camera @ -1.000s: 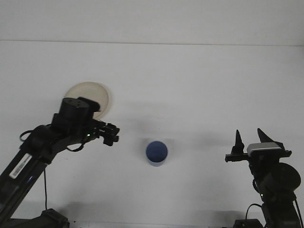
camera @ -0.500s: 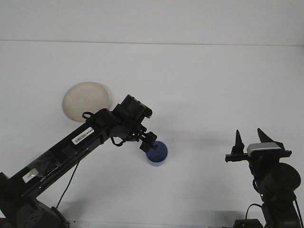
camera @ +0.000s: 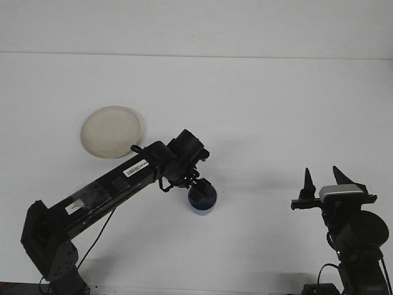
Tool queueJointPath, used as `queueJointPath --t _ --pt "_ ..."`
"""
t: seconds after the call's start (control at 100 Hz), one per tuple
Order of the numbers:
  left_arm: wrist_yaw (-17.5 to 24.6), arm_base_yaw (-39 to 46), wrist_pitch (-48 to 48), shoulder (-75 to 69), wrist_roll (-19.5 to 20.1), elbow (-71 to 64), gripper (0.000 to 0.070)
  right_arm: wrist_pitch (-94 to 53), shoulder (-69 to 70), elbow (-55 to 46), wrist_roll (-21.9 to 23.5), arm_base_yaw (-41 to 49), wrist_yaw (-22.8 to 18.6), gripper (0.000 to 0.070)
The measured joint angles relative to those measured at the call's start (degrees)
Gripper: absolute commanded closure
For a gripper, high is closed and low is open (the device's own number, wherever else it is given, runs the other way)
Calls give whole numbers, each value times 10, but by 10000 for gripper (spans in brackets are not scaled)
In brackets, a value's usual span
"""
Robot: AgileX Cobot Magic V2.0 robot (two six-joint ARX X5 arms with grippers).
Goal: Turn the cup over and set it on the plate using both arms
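A blue cup (camera: 205,203) stands on the white table near the middle, its mouth facing up. My left gripper (camera: 199,185) reaches down over the cup's left rim, and its fingertips sit at or inside the mouth; whether they grip the rim is hidden by the wrist. A cream round plate (camera: 111,131) lies flat at the left, apart from the arm's tip. At the right edge my right gripper (camera: 325,178) points upward with its fingers spread wide and nothing between them.
The left arm (camera: 110,187) stretches diagonally from the lower left corner across the table toward the cup. The table's far edge (camera: 196,56) meets a white wall along the top.
The left arm has extended rightward and lowered its gripper from left of the cup onto the cup's rim, uncovering the plate. The right arm has stayed still.
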Motion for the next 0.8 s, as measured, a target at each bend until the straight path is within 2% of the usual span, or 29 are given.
queueJointPath --t 0.27,0.3,0.41,0.44,0.8 --pt "0 0 -8 32 4 0 338 0 0 0 0 0 0 254" --pt "0 0 -10 35 6 0 369 0 0 0 0 0 0 254" --pt "0 0 -10 39 15 0 644 0 0 0 0 0 0 254" --pt "0 -1 -9 39 16 0 700 0 0 0 0 0 0 254" --pt "-5 -2 -38 39 28 17 693 0 0 0 0 0 0 254"
